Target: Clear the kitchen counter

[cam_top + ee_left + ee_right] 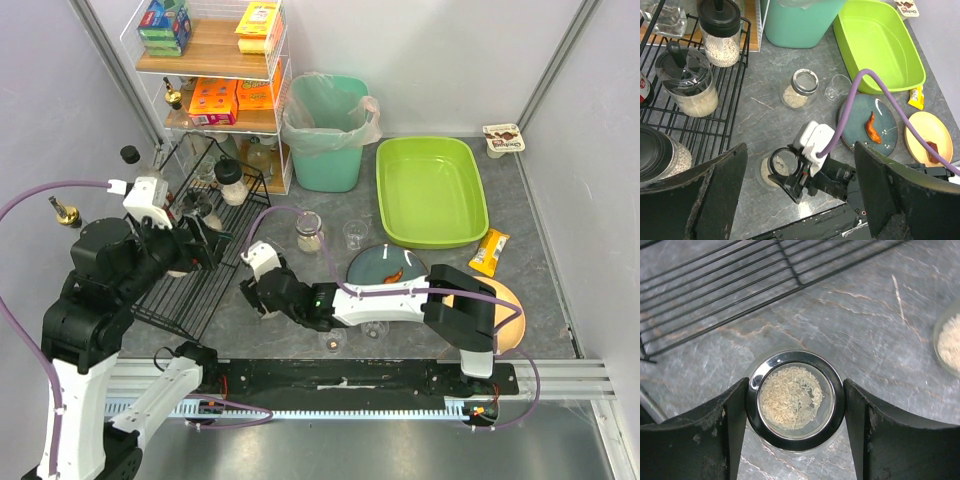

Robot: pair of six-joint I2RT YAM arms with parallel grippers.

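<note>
**Q.** What surface is shown, and where does it lie?
**A.** A dark-grey, stone-patterned table [525, 210]. It carries a black wire rack [190, 290] and runs out to the right of that rack under every loose item.

**Q.** Which step is in hand?
**A.** Judging from the pose, it is the turning of the metal-rimmed lid on a small round glass jar of rice. The jar stands upright on the table just right of the rack. The right hand [795, 386] straddles it from above, one finger either side of the rim. Both fingers meet the rim, so the jar is most likely clenched.

**Q.** And the other arm?
**A.** The left hand [800, 150] hangs above the rack, fingers spread wide, released and grasping nothing.

**Q.** What does the next move call for?
**A.** Probably opening the fingers, then gripping the lid again to turn it. The jar has a metal-rimmed lid with a clear window. A black-lidded glass jar of grain [686, 82] standing on the rack suggests the likely destination.
</note>
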